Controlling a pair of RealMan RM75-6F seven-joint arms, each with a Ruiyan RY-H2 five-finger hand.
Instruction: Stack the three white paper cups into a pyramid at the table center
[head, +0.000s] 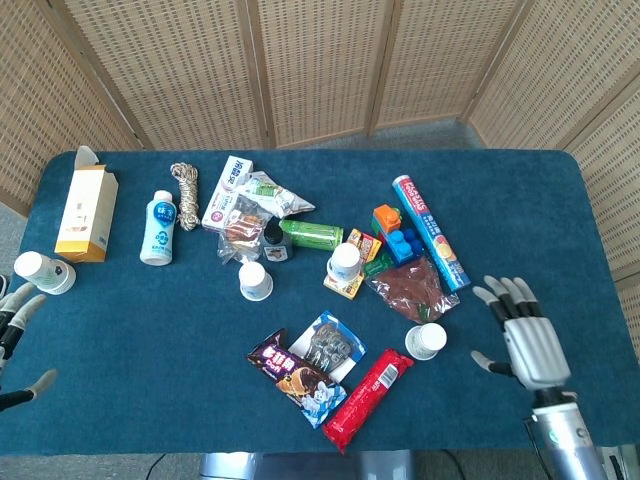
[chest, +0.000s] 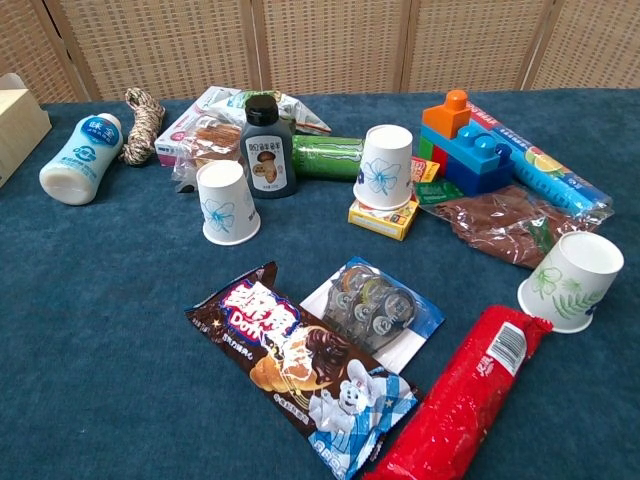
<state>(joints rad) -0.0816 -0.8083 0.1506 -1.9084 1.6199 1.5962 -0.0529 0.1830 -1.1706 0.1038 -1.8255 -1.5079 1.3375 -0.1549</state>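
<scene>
Three cups unstacked, right hand (head: 525, 340) spread, holding nothing beside the cup (head: 427, 341) nearest the bench's right edge; left hand's fingers (head: 18, 310) open at the left edge; next, grasp it.

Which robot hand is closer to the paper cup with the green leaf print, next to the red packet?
The right robot hand. It hovers open just right of that cup; the left robot hand is far off at the table's left edge.
</scene>
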